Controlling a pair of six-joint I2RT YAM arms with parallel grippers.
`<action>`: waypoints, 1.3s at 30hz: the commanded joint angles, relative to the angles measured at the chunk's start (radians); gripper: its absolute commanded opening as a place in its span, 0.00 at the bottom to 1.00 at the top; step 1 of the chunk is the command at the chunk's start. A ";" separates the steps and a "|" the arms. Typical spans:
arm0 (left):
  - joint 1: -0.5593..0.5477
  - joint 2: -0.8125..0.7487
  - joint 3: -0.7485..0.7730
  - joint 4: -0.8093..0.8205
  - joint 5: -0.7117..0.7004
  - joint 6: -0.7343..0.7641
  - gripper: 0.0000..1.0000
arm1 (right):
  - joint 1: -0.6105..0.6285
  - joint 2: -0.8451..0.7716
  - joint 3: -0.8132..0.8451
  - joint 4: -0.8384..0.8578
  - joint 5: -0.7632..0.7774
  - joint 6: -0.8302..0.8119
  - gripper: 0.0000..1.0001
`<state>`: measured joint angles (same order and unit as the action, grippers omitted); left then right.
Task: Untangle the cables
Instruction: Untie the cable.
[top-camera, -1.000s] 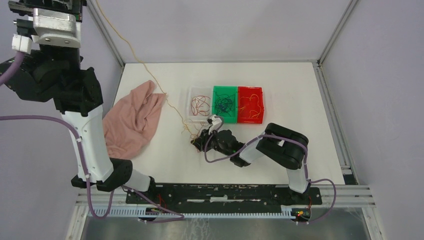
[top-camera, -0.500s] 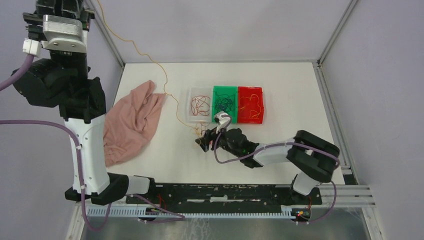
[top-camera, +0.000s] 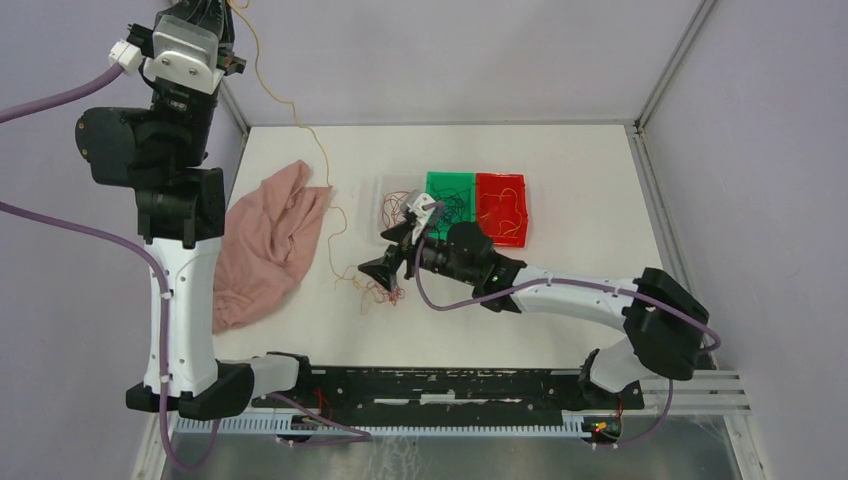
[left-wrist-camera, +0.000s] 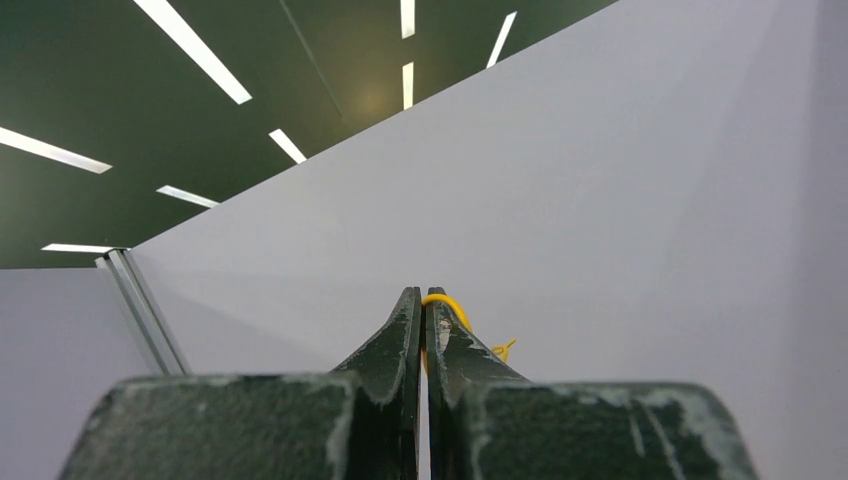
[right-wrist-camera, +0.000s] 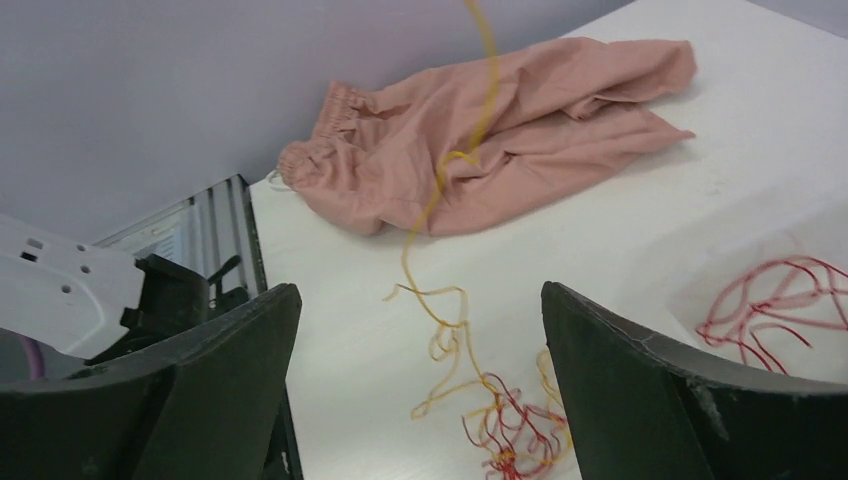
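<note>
A small tangle of red and yellow cables (top-camera: 378, 291) lies on the white table, also seen in the right wrist view (right-wrist-camera: 510, 425). One long yellow cable (top-camera: 300, 125) rises from it to my left gripper (top-camera: 218, 8), held high at the back left. In the left wrist view that gripper (left-wrist-camera: 422, 300) is shut on the yellow cable (left-wrist-camera: 452, 305). My right gripper (top-camera: 387, 256) hovers open well above the tangle, nothing between its fingers (right-wrist-camera: 420, 330). The yellow cable (right-wrist-camera: 440, 190) hangs in front of it.
Three bins stand side by side behind the right gripper: clear (top-camera: 385, 232) with red cables (right-wrist-camera: 770, 300), green (top-camera: 432, 185) with dark cables, red (top-camera: 522, 200) with yellow ones. A pink cloth (top-camera: 265, 245) lies at the left (right-wrist-camera: 500, 130). Grey walls enclose the table.
My right gripper opened wide, let go of the tangle and rose. My left arm swung right and farther back, drawing the yellow cable along.
</note>
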<state>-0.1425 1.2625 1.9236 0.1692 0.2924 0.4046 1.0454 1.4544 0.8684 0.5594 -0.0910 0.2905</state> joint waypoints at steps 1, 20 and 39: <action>-0.002 -0.032 0.005 0.002 0.024 -0.045 0.03 | -0.001 0.150 0.148 0.071 -0.196 0.077 0.99; -0.003 -0.048 -0.020 -0.005 0.013 -0.010 0.03 | -0.004 0.535 0.404 0.125 -0.215 0.206 0.67; -0.003 -0.045 -0.026 0.000 -0.001 -0.003 0.03 | -0.016 0.582 0.392 0.231 -0.265 0.328 0.39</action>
<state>-0.1425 1.2201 1.8702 0.1520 0.2974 0.3985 1.0332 2.0079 1.2434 0.7082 -0.3405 0.5789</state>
